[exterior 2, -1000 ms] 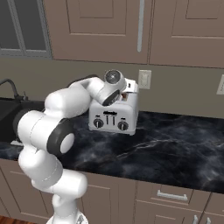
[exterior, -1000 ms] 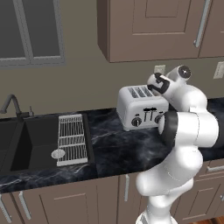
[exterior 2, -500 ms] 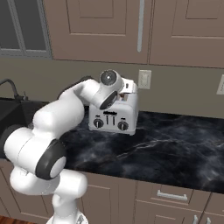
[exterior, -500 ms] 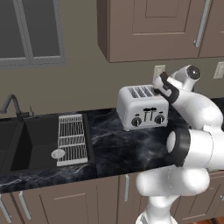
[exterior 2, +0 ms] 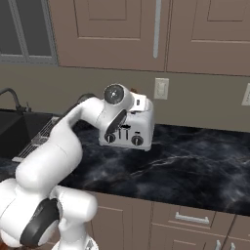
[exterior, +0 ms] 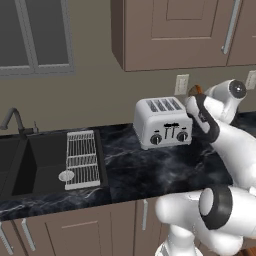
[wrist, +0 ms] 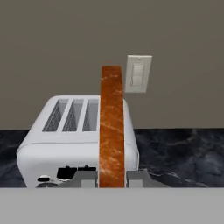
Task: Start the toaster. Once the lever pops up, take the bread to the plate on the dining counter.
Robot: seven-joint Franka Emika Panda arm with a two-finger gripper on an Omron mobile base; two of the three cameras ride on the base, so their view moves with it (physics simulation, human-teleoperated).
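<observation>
At the far left of the left base view a dark sink [exterior: 35, 165] is sunk into the black marble tabletop [exterior: 150, 170], with a thin faucet [exterior: 12, 120] behind it and a white wire rack [exterior: 82, 159] lying along its right edge. Further right stands the toaster [exterior: 162, 122] — a silver box with four slots on top and black knobs and levers on its front, its back near the wall. In the hand view the bread [wrist: 111, 127] stands on edge, a narrow brown strip with darker sides, rising in front of the toaster's right end and covering the place of the rightmost slot; whether its lower edge is clear of the slot cannot be told. The gripper [wrist: 111, 179] is closed on the bread, one fingertip [wrist: 85, 178] pressed to each side of the slice near its lower end. In the left base view a bit of brown shows at the hand, just right of and above the toaster. On the wall behind, right of the bread, sits a white light switch [wrist: 138, 73] — wooden cabinets [exterior 2: 146, 29] hang above.
</observation>
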